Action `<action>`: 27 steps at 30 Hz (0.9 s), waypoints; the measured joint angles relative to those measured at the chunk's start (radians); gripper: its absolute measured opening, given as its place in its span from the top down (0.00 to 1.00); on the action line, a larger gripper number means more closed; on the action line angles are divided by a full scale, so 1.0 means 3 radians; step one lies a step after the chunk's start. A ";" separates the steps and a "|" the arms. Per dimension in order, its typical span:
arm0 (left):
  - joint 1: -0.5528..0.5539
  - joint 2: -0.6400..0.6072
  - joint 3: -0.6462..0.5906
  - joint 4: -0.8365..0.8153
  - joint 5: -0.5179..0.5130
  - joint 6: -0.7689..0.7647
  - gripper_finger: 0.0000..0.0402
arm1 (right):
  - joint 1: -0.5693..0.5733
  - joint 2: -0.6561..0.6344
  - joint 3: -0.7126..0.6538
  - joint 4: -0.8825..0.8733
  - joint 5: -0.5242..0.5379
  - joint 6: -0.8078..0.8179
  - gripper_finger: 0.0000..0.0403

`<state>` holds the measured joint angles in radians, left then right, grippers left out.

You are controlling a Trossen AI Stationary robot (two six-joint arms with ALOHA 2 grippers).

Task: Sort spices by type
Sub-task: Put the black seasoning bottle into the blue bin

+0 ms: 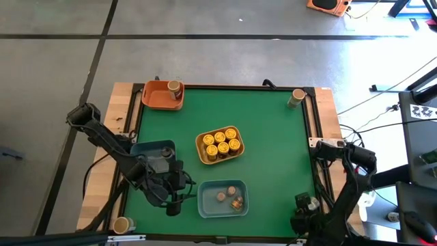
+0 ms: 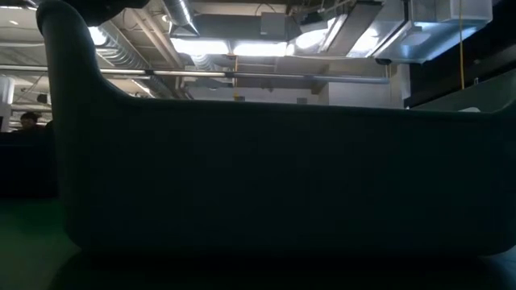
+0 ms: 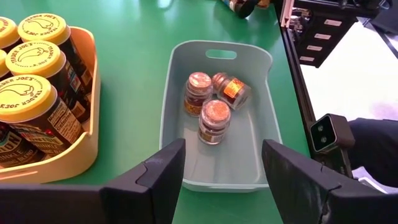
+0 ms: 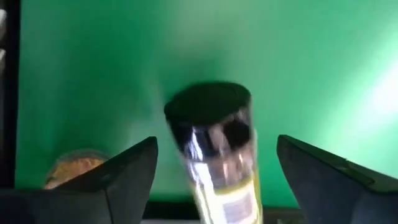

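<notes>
Green felt covers the table, where the left pincer (image 3: 221, 180) hangs half-open and empty beside the blue tray (image 3: 267, 124) of three jars (image 3: 214, 118), while the right pincer (image 4: 214, 174), wide open at the near right corner, should straddle the dark-lidded jar (image 4: 214, 143) squarely before closing.

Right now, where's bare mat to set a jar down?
Free: the green mat between the yellow tray and the corner jar; also between the orange tray and yellow tray. Crowded: near edge around the blue tray and left gripper.

Overhead and left wrist share blue tray (image 1: 205, 203)
</notes>
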<state>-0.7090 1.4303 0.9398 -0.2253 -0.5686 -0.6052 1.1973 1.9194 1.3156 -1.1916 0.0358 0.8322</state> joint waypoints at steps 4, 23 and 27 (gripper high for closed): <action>0.0009 0.0000 0.0000 0.0001 -0.0001 -0.0001 0.48 | -0.0006 0.0000 -0.0174 0.0182 0.0086 -0.0006 0.19; -0.0049 -0.0034 0.0000 0.0004 -0.0003 0.0205 0.48 | -0.0546 -0.0207 -0.0229 0.0414 0.0606 0.0642 0.53; -0.0193 -0.0083 0.0000 0.0005 -0.0020 0.0263 0.48 | -0.0626 -0.0402 -0.0180 0.0505 0.1244 0.0761 0.53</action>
<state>-0.7668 1.4055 0.9398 -0.2238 -0.5745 -0.5263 1.0096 1.7987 1.2617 -1.0399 0.4090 1.0605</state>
